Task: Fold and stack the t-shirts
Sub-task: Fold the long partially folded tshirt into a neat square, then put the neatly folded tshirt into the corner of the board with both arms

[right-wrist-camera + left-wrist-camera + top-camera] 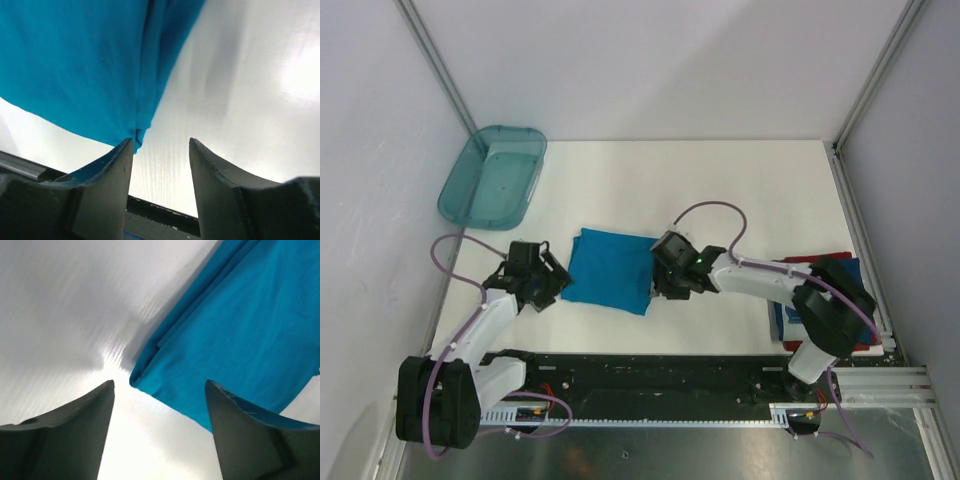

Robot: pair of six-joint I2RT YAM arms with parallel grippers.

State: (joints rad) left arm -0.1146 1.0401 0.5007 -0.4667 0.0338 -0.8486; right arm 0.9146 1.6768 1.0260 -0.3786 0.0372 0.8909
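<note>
Teal-blue t-shirt lies folded on white bench between left claw and right claw, both gaping, gripping nothing

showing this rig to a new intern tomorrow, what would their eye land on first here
The bright teal-blue t-shirt, folded mid-table, stands out against the white table. The left gripper and right gripper flank it, both open at its edges. A translucent teal bin sits in the far left corner; a dark blue folded shirt lies partly under the right arm.
</note>
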